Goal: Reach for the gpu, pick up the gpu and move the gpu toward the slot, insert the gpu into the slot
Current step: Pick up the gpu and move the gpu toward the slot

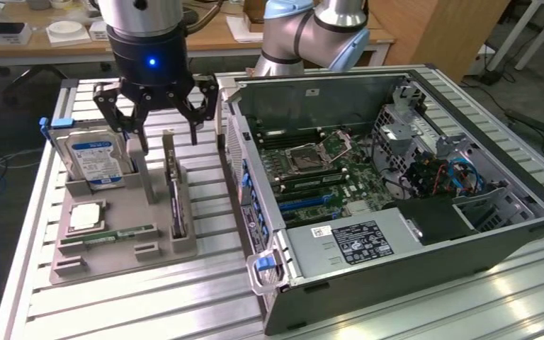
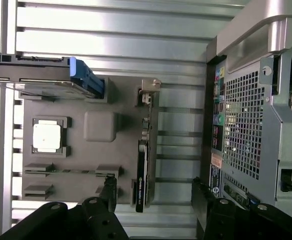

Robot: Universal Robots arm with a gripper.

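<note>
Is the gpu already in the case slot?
No, the gpu stands on edge in the gray holder outside the case, below the open gripper.

The gpu is a dark matt card with a silvery metal edge. The holder is grey plastic, matt and smooth. The table is ribbed bare aluminium with soft shine. The computer case shows perforated grey sheet metal.

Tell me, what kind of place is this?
Probably a robotics lab or workshop for practising computer assembly. A robot gripper hangs open above a tray holding a gpu and a hard drive, an opened PC case lies beside it on a metal table, and a desk stands behind.
</note>
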